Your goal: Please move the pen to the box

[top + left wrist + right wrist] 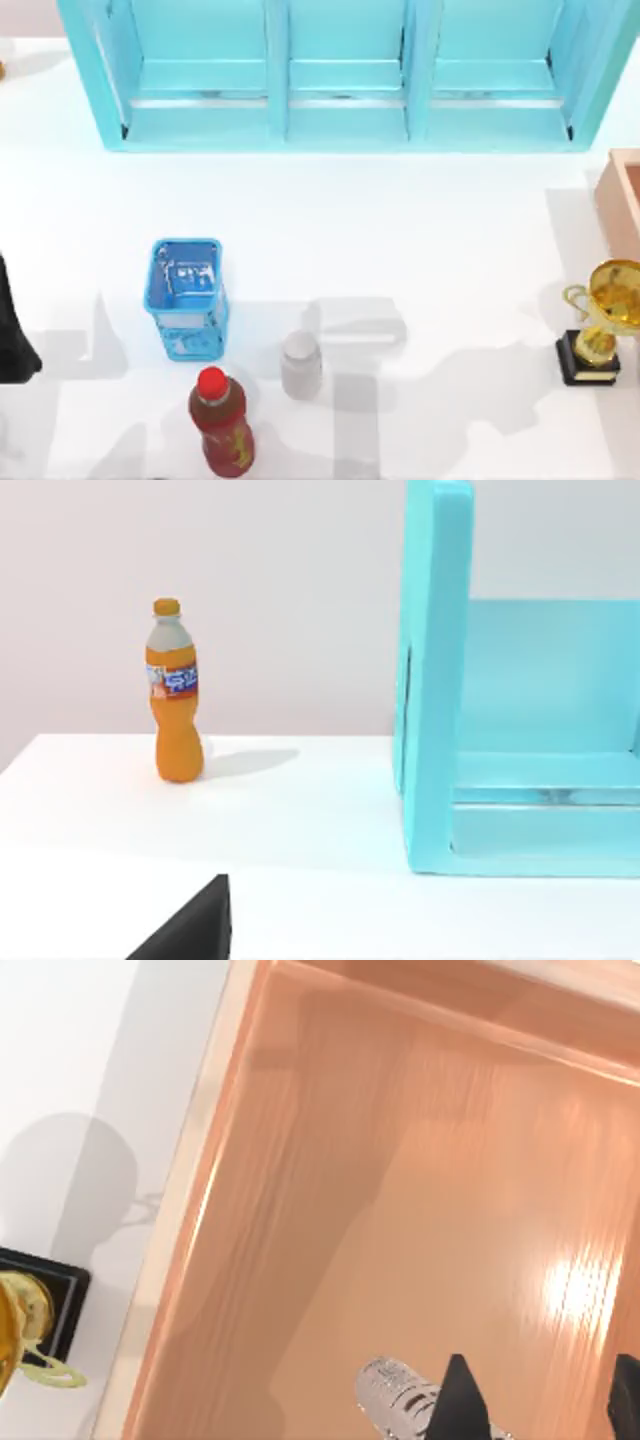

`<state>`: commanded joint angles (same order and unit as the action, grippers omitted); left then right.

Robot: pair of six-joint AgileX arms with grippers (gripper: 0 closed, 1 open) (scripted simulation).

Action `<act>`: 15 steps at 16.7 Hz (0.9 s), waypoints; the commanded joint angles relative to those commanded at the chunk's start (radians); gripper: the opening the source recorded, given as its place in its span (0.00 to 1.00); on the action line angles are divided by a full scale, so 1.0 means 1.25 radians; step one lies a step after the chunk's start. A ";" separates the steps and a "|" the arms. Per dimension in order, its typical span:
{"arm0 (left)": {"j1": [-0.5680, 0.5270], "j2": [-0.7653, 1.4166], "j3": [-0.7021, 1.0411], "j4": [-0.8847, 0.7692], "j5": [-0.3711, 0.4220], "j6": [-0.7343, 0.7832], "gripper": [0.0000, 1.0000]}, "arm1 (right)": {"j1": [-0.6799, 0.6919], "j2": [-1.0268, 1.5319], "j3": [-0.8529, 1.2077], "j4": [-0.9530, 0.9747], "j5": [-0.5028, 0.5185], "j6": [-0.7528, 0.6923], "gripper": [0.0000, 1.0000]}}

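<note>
Here the right hand (535, 1400) hangs over the box (330, 1210), fingers open, the pen (395, 1392) lying on its floor. White desk (400, 220); the box sits beside the trophy (600, 325).

white table (400, 220), turquoise cabinet (345, 75), pale wall (280, 580)

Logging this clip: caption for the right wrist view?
Right pincer is open over the pen in the box interior, gold trophy outside.
</note>
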<state>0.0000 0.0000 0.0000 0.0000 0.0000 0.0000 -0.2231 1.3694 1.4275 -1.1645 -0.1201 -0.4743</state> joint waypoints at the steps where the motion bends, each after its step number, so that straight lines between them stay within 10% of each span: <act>1: 0.000 0.000 0.000 0.000 0.000 0.000 1.00 | 0.001 0.001 -0.010 0.011 0.000 0.001 0.00; 15: 0.000 0.000 0.000 0.000 0.000 0.000 1.00 | 0.012 0.000 -0.197 0.203 0.007 0.011 0.08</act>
<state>0.0000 0.0000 0.0000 0.0000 0.0000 0.0000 -0.2085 1.3693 1.1814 -0.9109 -0.1112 -0.4599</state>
